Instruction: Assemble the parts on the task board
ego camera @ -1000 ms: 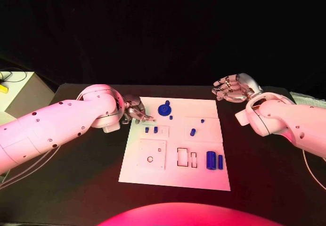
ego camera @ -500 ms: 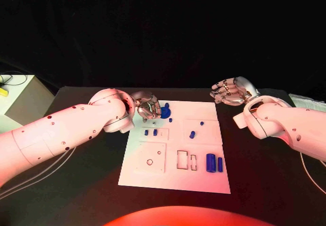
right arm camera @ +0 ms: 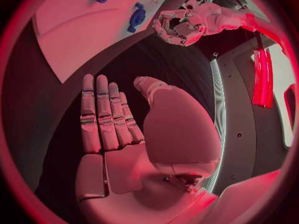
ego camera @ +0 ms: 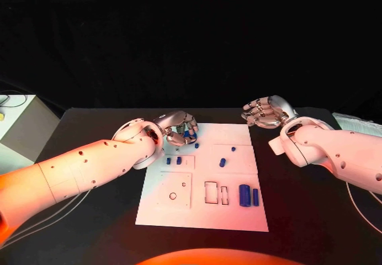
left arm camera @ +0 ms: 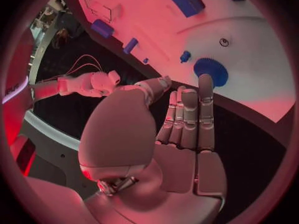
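Observation:
The white task board (ego camera: pixel 203 215) lies mid-table. My left hand (ego camera: pixel 179 126) hovers at its far left corner, fingers straight and holding nothing, fingertips (left arm camera: pixel 206 84) over the round blue gear (ego camera: pixel 189 133) (left arm camera: pixel 211 70). A small blue peg (ego camera: pixel 196 146) (left arm camera: pixel 185 56) stands beside the gear. Two small blue pieces (ego camera: pixel 173 160) sit nearer me, two more (ego camera: pixel 223 162) are at mid-board, and two long blue bars (ego camera: pixel 249 196) lie at the right. My right hand (ego camera: pixel 265 112) (right arm camera: pixel 118 129) hangs beyond the board's far right corner, palm bare, fingers extended.
Two empty rectangular slots (ego camera: pixel 216 194) and a square plate with a hole (ego camera: pixel 176 189) mark the board's near half. A white box (ego camera: pixel 20 127) stands past the black table's (ego camera: pixel 95 221) left edge. Bare table surrounds the board.
My left hand has swung rightward from beside the board's left edge to over the gear at the far left corner. The right hand has barely moved. The view itself has shifted a little.

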You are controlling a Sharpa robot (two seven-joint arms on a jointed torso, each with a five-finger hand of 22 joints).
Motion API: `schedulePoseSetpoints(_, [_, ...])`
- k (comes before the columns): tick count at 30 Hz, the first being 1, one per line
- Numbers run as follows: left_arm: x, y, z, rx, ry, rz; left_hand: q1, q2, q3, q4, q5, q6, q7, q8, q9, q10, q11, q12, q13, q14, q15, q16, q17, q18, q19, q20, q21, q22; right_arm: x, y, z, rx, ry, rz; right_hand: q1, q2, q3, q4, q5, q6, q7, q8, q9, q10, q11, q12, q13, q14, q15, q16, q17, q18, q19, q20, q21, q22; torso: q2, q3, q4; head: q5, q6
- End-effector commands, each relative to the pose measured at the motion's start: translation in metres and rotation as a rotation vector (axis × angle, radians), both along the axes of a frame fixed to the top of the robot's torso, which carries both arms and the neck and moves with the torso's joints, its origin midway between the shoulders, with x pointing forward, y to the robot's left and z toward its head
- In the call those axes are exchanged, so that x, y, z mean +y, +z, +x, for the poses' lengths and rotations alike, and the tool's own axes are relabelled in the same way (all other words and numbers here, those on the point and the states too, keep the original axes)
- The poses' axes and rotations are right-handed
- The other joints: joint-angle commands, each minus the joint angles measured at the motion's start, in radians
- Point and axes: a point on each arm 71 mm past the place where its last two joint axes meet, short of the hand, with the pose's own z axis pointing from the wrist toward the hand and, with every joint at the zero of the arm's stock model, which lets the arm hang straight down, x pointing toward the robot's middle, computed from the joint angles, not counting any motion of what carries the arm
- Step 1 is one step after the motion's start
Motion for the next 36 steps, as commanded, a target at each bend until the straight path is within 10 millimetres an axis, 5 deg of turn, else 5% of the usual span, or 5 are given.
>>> schedulePoseSetpoints(1, [-0.009,0.003,-0.001,-0.122,-0.068,0.048,-0.008,-0.003,-0.011,0.002,-0.006,0.006,-0.002,-0.006,-0.005,-0.007,0.003,-0.006,-0.003,0.014,0.0,0.015,0.015,0.012,0.0,0.005,0.004,0.002,0.003,0.0,0.0,-0.002,0.022,0.005,-0.003,0.003,0.001,-0.003,0.004,-0.005,0.016,0.007,-0.002,-0.003,0.002,0.004,-0.001,0.006,0.003,-0.005,-0.001,0.013,0.005,0.003,-0.004,-0.001,-0.001,0.0006,0.0007,0.0,0.0])
schedulePoseSetpoints(23, [-0.033,-0.02,0.0,-0.04,-0.102,0.275,-0.025,-0.008,-0.109,0.031,-0.006,0.02,-0.022,-0.035,-0.043,-0.061,-0.005,-0.008,-0.021,0.054,-0.006,0.108,0.064,0.012,0.012,0.008,0.028,0.015,0.006,0.0,-0.001,-0.001,0.029,0.007,0.005,0.002,0.006,-0.01,0.008,-0.005,0.017,0.007,-0.003,-0.003,0.003,0.004,-0.006,0.006,0.003,-0.008,-0.002,0.013,0.005,0.003,-0.003,-0.006,-0.001,-0.0004,0.0001,-0.005,-0.004])
schedulePoseSetpoints(36, [-0.035,-0.022,0.003,-0.025,-0.088,0.314,0.021,0.019,-0.086,0.024,-0.001,0.04,-0.024,-0.056,-0.065,-0.054,-0.004,-0.019,-0.038,0.058,-0.006,0.136,0.06,0.012,0.013,0.008,0.051,0.029,0.007,0.0,-0.001,-0.001,0.031,0.008,0.005,0.002,0.007,-0.011,0.01,-0.005,0.018,0.007,-0.003,-0.003,0.003,0.005,-0.006,0.007,0.003,-0.009,-0.002,0.013,0.006,0.003,-0.003,-0.007,-0.001,0.0007,0.0004,-0.006,-0.006])
